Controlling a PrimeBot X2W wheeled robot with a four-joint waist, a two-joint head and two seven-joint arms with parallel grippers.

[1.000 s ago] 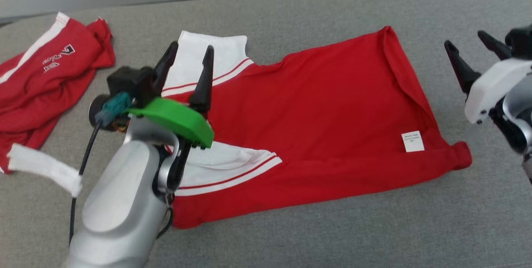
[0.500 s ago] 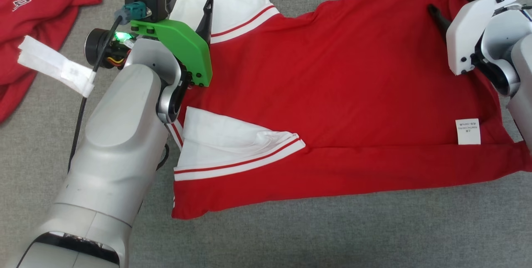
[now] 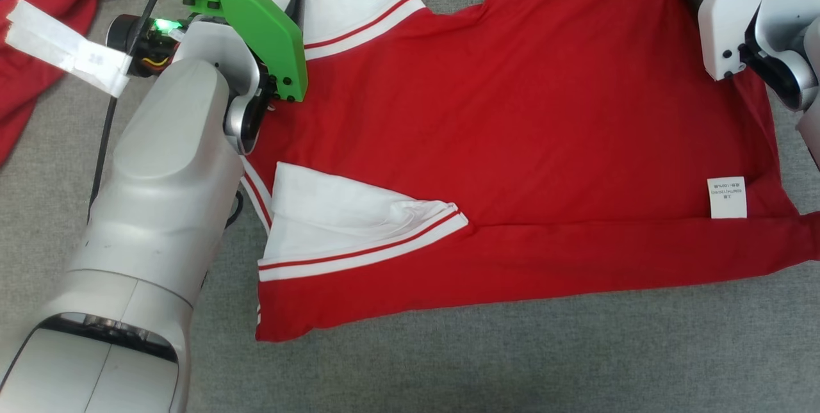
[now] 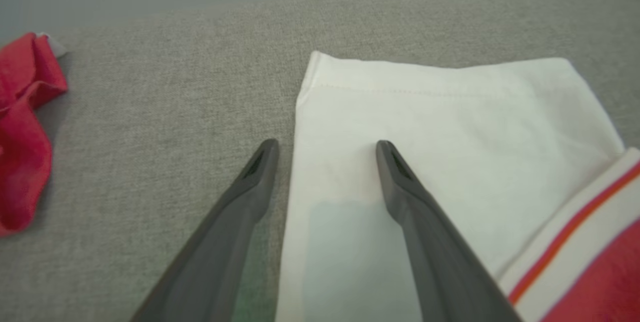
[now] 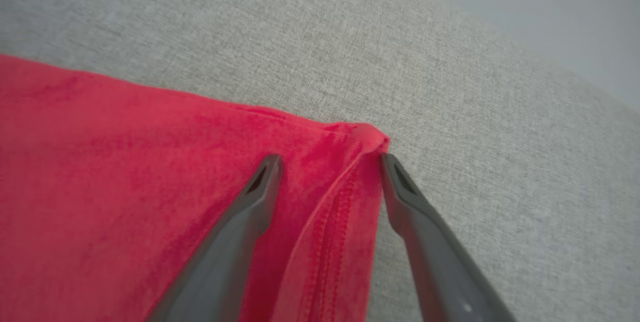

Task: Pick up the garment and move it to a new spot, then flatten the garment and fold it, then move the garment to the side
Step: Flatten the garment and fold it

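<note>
On grey weave, flat red garment, jaws spread, left astride white sleeve, right astride stitched hem

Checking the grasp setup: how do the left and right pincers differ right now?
The left pincer, on a green bracket, straddles the white sleeve edge of the red shirt; the right pincer, on a white bracket, straddles that shirt's red hem corner. Both are open, gripping nothing.

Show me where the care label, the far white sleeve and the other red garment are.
care label [image 3: 727,197]: head view, centre of the tag.
far white sleeve [image 4: 450,122]: left wrist view, sleeve's flat middle.
other red garment [image 4: 22,152]: left wrist view, its crumpled edge.
</note>
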